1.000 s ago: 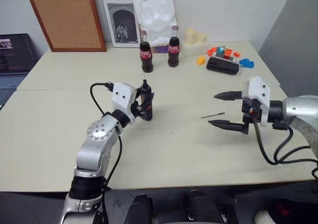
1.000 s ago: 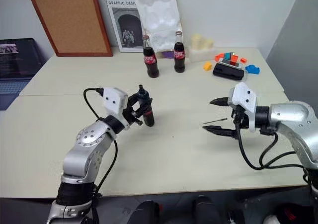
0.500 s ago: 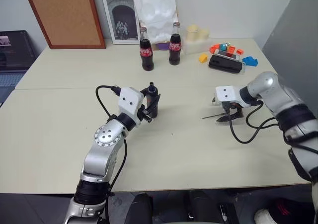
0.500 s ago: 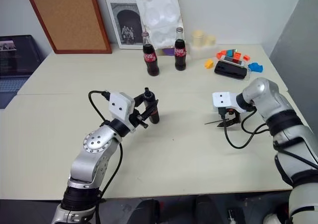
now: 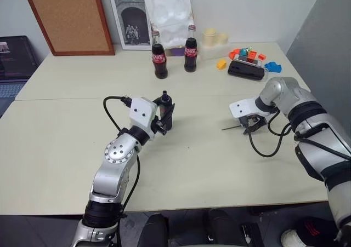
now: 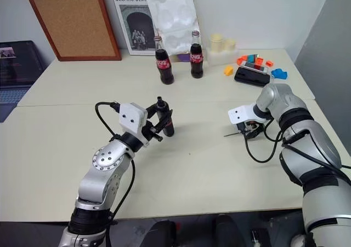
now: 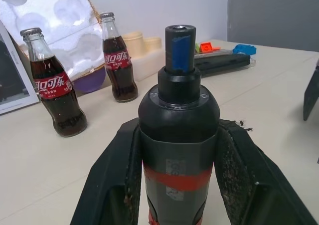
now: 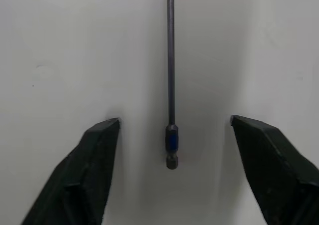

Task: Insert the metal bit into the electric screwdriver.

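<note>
The electric screwdriver stands upright over the table's middle, narrow nose up. My left gripper is shut on its dark body, and the fingers clamp it just above the red band. The metal bit, a thin dark rod, lies flat on the table to the right. My right gripper points down over one end of it. In the right wrist view the bit lies between the open fingertips, with a gap on either side and its blue-banded end lowest.
Two cola bottles stand behind the screwdriver. A black case with coloured blocks sits at the back right. A cork board and a poster lean on the wall.
My right gripper swung from level to pointing down and sank over the bit, its fingers drawing a little closer. The left gripper kept still with the screwdriver.
</note>
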Controlling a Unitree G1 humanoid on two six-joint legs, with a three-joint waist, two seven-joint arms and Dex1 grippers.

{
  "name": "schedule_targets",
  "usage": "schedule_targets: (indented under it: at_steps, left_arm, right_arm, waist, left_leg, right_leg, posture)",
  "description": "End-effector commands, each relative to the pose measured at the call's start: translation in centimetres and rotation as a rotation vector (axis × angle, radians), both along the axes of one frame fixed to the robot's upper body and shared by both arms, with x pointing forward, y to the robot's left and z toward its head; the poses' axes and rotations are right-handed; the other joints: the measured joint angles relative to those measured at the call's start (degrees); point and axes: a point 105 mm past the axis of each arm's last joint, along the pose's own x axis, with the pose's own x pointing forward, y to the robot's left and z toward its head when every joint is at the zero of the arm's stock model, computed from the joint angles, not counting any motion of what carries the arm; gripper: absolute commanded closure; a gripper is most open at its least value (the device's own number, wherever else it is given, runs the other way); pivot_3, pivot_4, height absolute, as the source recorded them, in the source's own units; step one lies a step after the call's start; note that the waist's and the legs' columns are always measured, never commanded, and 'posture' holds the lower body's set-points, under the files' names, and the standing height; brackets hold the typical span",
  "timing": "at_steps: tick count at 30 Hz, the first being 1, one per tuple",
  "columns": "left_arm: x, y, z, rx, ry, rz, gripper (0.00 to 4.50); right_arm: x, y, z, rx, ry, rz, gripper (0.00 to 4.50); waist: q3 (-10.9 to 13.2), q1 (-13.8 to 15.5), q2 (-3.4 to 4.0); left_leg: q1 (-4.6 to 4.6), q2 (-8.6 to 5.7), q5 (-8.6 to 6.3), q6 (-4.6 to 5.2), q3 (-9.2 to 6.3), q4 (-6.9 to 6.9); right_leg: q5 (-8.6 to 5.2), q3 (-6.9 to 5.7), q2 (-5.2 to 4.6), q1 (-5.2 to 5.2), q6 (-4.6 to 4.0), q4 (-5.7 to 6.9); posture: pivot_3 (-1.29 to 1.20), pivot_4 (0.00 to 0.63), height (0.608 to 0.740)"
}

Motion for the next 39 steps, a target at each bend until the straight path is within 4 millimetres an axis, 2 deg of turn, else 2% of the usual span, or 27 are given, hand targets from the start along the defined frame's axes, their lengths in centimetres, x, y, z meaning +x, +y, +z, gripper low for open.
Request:
schedule_targets:
  at_steps: [1,2,10,12,18,26,30,34,39]
  left_arm:
    - [-0.2,0.3,0.6,0.006,-0.029,0.015,2.84]
    - [-0.2,0.4,0.6,0.008,-0.029,0.015,2.84]
    - [-0.1,0.4,0.5,0.023,-0.031,0.013,2.84]
    - [0.0,0.5,0.4,0.026,-0.030,0.013,2.84]
    - [0.3,0.8,0.3,0.069,-0.036,0.039,2.84]
    - [1.0,-0.1,2.6,-0.009,-0.023,-0.024,2.84]
    - [0.8,-2.5,4.1,-0.073,0.015,-0.162,2.84]
    - [1.2,-2.8,4.4,-0.093,0.023,-0.173,2.84]
    - [1.6,-3.1,4.5,-0.096,0.000,-0.169,2.84]
  right_arm:
    - [0.2,0.7,0.8,0.012,-0.012,0.017,1.96]
    - [0.2,0.8,0.8,0.013,-0.010,0.021,2.10]
    - [0.1,1.7,0.9,0.014,0.012,0.043,4.16]
    - [0.1,1.7,0.9,0.016,0.016,0.041,4.49]
    - [-0.2,1.7,1.3,0.087,0.053,-0.002,4.50]
    - [0.1,4.5,5.3,0.488,0.010,-0.059,4.50]
    - [-1.9,5.6,7.1,0.831,-0.013,-0.099,4.50]
    - [-3.5,5.4,6.9,1.046,-0.018,-0.247,4.50]
    - [-4.9,5.8,8.1,1.269,-0.070,-0.362,4.50]
  waist:
    - [0.00,-0.08,0.00]
    - [0.00,-0.12,0.00]
    - [0.00,-0.82,0.00]
    - [0.00,-0.87,0.00]
    - [0.00,-0.87,0.01]
    - [0.03,-0.98,0.05]
    - [0.03,-0.24,0.04]
    - [0.03,0.46,0.04]
    - [0.04,0.04,0.06]
  left_leg:
    - [0.02,0.01,0.00,0.00,0.01,0.00]
    - [0.03,0.01,0.00,0.00,0.01,0.00]
    - [0.14,0.08,0.00,0.00,0.01,0.00]
    - [0.15,0.09,0.00,0.00,0.01,0.00]
    - [0.14,0.08,0.00,0.00,0.03,-0.01]
    - [0.16,0.10,0.00,0.00,0.02,-0.01]
    - [-0.06,0.10,0.00,0.00,-0.09,0.00]
    - [-0.36,0.08,0.00,-0.01,-0.18,0.04]
    - [-0.36,0.04,0.00,-0.02,-0.15,0.06]
  right_leg:
    - [0.00,0.01,0.01,0.00,0.00,0.03]
    - [0.00,0.02,0.02,0.00,0.01,0.05]
    - [-0.02,0.06,0.10,0.00,0.05,0.17]
    - [0.00,0.07,0.11,0.01,0.02,0.17]
    - [0.01,0.08,0.11,0.01,0.00,0.15]
    - [-0.03,0.09,0.14,0.01,0.08,0.18]
    - [0.02,-0.03,0.13,-0.03,0.01,0.09]
    - [0.05,-0.12,0.09,-0.18,-0.04,0.00]
    - [0.04,-0.09,0.06,-0.23,-0.01,0.04]
  posture:
    - [0.00,0.150,0.740]
    - [0.00,0.150,0.740]
    - [0.00,0.150,0.740]
    - [0.00,0.150,0.740]
    - [0.00,0.150,0.740]
    - [0.00,0.150,0.740]
    - [0.00,0.150,0.740]
    - [0.00,0.150,0.740]
    - [0.00,0.150,0.740]
